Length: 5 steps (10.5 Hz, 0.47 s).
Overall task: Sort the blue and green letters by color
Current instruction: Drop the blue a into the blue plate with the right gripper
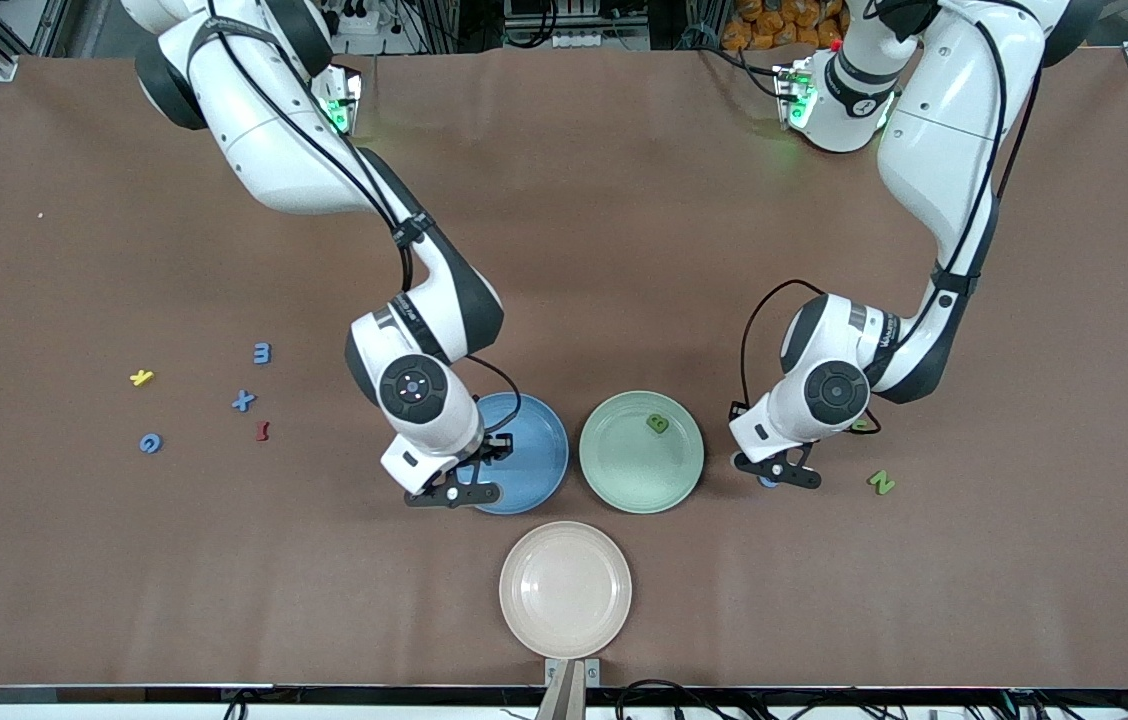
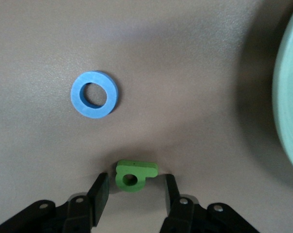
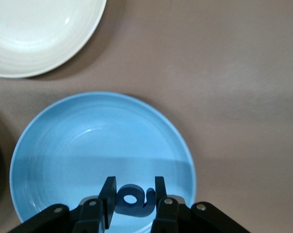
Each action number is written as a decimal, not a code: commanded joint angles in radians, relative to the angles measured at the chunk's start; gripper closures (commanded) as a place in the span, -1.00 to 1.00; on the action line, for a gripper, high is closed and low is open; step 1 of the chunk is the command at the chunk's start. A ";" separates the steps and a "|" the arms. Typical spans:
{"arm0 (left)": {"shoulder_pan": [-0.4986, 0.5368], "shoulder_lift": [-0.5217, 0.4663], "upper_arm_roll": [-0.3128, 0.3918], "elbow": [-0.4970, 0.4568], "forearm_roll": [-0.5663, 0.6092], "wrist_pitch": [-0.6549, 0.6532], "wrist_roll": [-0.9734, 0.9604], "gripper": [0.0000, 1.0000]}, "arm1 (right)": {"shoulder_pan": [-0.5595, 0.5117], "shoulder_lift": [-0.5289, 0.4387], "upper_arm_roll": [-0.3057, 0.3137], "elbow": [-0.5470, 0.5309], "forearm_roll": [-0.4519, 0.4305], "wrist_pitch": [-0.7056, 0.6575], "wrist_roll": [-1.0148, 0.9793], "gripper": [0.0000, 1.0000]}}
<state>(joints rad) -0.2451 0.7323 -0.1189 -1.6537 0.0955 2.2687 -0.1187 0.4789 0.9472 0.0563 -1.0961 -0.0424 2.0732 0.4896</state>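
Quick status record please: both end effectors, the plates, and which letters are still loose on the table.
right end effector: over the blue plate, fingers around a blue letter
left end effector: low over the table beside the green plate, open, straddling a green letter
blue ring letter: on the table by the left end effector
green plate contents: one green letter
cream plate: nothing in it
loose, right arm's end: three blue letters, one yellow, one dark red
loose, left arm's end: green N, blue ring letter

A cream plate (image 1: 565,589) sits nearest the front camera, with yellow letter (image 1: 141,377) and dark red letter (image 1: 262,431) on the brown worktop (image 1: 564,250).
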 commanded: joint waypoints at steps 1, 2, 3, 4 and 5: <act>0.004 0.015 -0.001 0.012 0.004 0.009 -0.019 0.42 | 0.004 0.001 -0.006 -0.097 -0.016 0.137 0.181 -0.99; 0.006 0.013 -0.001 0.020 0.003 0.008 -0.019 0.73 | 0.004 0.001 -0.006 -0.111 -0.016 0.152 0.203 -1.00; 0.006 0.006 -0.001 0.021 0.004 0.008 -0.019 1.00 | 0.000 -0.004 -0.007 -0.111 -0.016 0.143 0.202 -1.00; 0.009 -0.007 -0.001 0.026 0.004 0.008 -0.024 1.00 | -0.014 -0.011 -0.007 -0.111 -0.014 0.139 0.199 -1.00; 0.006 -0.023 -0.001 0.035 0.004 0.005 -0.056 1.00 | -0.020 -0.019 -0.021 -0.111 -0.014 0.133 0.199 -1.00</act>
<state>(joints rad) -0.2391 0.7346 -0.1179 -1.6384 0.0955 2.2766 -0.1194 0.4801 0.9560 0.0445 -1.1938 -0.0446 2.2110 0.6633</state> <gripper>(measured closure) 0.736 0.238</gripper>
